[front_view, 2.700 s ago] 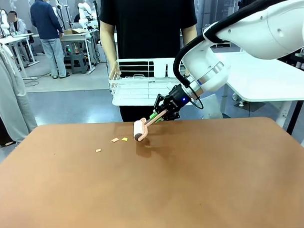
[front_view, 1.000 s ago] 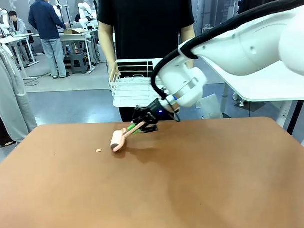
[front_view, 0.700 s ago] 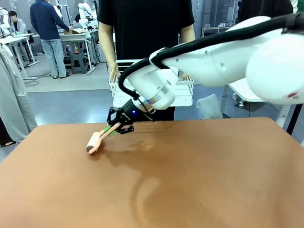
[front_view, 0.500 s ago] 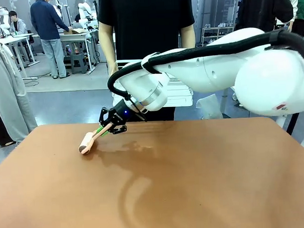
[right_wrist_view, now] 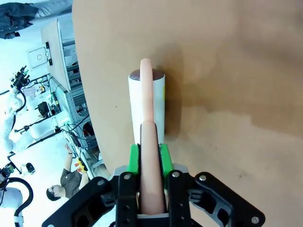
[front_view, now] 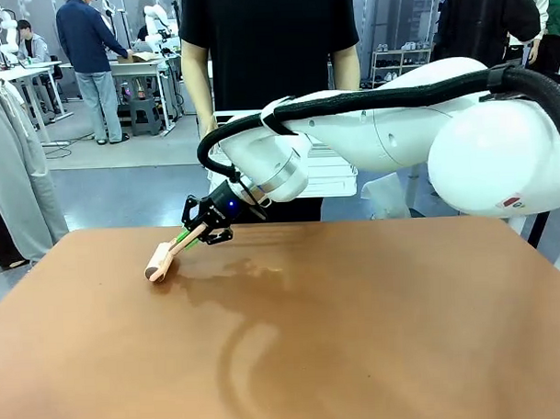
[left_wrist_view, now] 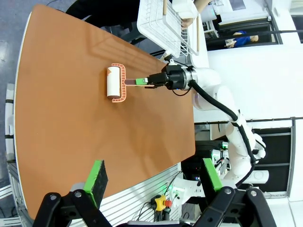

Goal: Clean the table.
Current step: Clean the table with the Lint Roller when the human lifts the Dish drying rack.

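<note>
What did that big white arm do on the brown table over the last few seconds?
The right gripper, shut on the pink-handled lint roller with its white roll, swept it across the reddish-brown table toward the robot's left. The small yellowish scraps in its path are gone from the top. The grip stayed the same, and the person stayed at the far side with the white wire basket.

Right arm extended across centre; right end effector (front_view: 193, 235) clamped on roller handle (front_view: 177, 248). Left end effector (left_wrist_view: 154, 182) held high, jaws wide apart.
</note>
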### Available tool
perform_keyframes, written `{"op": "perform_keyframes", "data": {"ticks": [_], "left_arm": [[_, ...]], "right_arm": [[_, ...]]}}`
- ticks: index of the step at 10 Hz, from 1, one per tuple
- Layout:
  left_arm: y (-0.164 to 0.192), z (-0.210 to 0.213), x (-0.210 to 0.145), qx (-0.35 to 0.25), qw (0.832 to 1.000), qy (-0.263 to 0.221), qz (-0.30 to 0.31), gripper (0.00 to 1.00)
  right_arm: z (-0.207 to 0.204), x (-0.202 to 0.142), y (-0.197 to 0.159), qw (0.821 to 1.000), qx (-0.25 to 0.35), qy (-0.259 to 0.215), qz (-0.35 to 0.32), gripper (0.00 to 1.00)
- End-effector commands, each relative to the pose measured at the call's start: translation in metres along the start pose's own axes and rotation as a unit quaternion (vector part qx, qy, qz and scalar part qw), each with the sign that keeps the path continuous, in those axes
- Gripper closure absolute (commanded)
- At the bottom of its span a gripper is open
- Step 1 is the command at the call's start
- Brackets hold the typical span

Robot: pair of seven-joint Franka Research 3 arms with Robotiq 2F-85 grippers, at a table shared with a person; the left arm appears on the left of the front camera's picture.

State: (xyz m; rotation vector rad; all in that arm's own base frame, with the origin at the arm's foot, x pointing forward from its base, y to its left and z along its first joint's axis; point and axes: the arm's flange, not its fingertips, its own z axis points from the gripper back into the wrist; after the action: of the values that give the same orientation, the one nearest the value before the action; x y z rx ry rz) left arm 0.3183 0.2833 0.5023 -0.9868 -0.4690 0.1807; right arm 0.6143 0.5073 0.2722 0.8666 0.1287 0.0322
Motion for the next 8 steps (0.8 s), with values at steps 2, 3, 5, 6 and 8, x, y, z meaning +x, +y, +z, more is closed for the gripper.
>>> {"op": "perform_keyframes", "data": {"ticks": [2,3,5,6,8], "left_arm": [[0.000,0.004,0.000,-0.015,1.000,-0.005,-0.011,0.00],[0.000,0.004,0.000,-0.015,1.000,-0.005,-0.011,0.00],[0.000,0.004,0.000,-0.015,1.000,-0.005,-0.011,0.00],[0.000,0.004,0.000,-0.015,1.000,-0.005,-0.011,0.00],[0.000,0.004,0.000,-0.015,1.000,-0.005,-0.011,0.00]], "right_arm": [[0.110,-0.032,0.071,0.998,-0.048,0.012,0.047,0.79],[0.137,-0.046,0.076,0.995,-0.090,0.012,0.052,0.79],[0.155,-0.049,0.070,0.992,-0.122,0.017,0.017,0.79],[0.166,-0.057,0.072,0.993,-0.115,0.013,0.020,0.79],[0.212,-0.087,0.070,0.978,-0.206,-0.030,-0.006,0.79]]}}
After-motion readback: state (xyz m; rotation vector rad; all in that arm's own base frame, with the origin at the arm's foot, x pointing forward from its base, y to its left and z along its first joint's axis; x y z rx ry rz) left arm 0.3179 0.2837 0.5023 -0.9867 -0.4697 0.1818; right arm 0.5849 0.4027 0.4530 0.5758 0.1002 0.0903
